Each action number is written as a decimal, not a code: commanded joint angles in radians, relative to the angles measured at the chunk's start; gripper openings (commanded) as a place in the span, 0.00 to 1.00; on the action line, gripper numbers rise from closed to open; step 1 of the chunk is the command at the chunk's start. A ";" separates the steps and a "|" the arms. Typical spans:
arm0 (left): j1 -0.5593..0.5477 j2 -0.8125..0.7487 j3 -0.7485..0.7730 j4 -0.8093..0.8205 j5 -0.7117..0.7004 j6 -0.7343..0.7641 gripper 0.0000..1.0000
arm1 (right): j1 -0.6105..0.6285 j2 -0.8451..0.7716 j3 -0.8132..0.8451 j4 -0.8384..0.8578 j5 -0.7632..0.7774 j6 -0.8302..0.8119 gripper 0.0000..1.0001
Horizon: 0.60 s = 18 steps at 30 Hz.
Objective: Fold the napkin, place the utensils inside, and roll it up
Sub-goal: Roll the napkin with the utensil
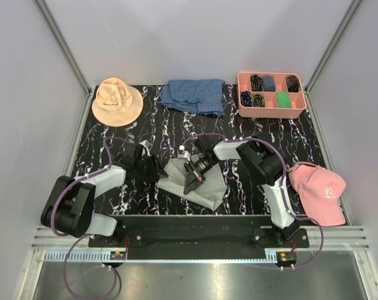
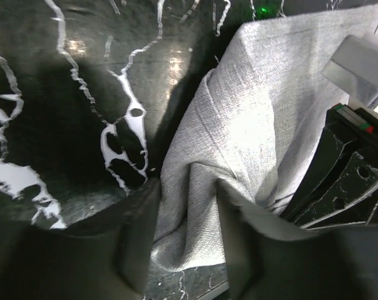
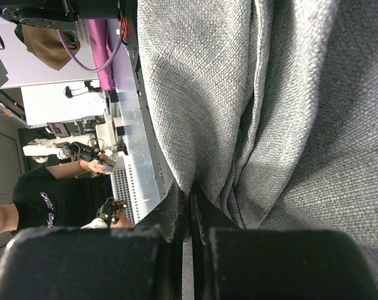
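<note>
The light-grey napkin (image 1: 211, 190) lies crumpled at the middle front of the black marble table. My right gripper (image 1: 192, 183) comes in from the right and is shut on a fold of the napkin (image 3: 195, 94); in the right wrist view the jaws (image 3: 190, 194) pinch a thin edge of cloth. My left gripper (image 1: 156, 170) is at the napkin's left edge. Its fingers are closing around a raised fold of the napkin (image 2: 239, 125), so the left gripper (image 2: 188, 190) is only partly open. The utensils are out of view.
A peach bucket hat (image 1: 117, 100) lies at the back left. A blue checked cloth (image 1: 194, 95) lies at the back middle. A pink compartment tray (image 1: 271, 113) with small dark items stands at the back right. A pink cap (image 1: 317, 190) lies at the front right.
</note>
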 commanded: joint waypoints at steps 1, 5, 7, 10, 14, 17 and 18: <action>-0.025 0.031 0.009 0.026 0.018 -0.008 0.31 | -0.008 -0.001 0.031 -0.010 -0.035 -0.006 0.00; -0.025 0.051 0.018 0.020 0.009 -0.024 0.09 | -0.008 -0.013 0.033 -0.011 -0.007 -0.003 0.00; -0.026 0.065 0.024 0.012 0.012 -0.024 0.00 | -0.008 -0.029 0.036 -0.013 0.008 0.004 0.04; -0.029 0.093 0.046 -0.011 0.027 -0.019 0.00 | -0.008 -0.096 0.042 -0.016 0.083 0.034 0.16; -0.032 0.126 0.080 -0.058 0.029 -0.008 0.00 | -0.007 -0.265 0.042 -0.014 0.265 0.066 0.42; -0.032 0.143 0.096 -0.077 0.035 -0.005 0.00 | 0.003 -0.381 0.016 0.009 0.435 0.074 0.62; -0.032 0.146 0.100 -0.080 0.033 -0.005 0.00 | 0.012 -0.408 0.001 0.021 0.483 0.069 0.66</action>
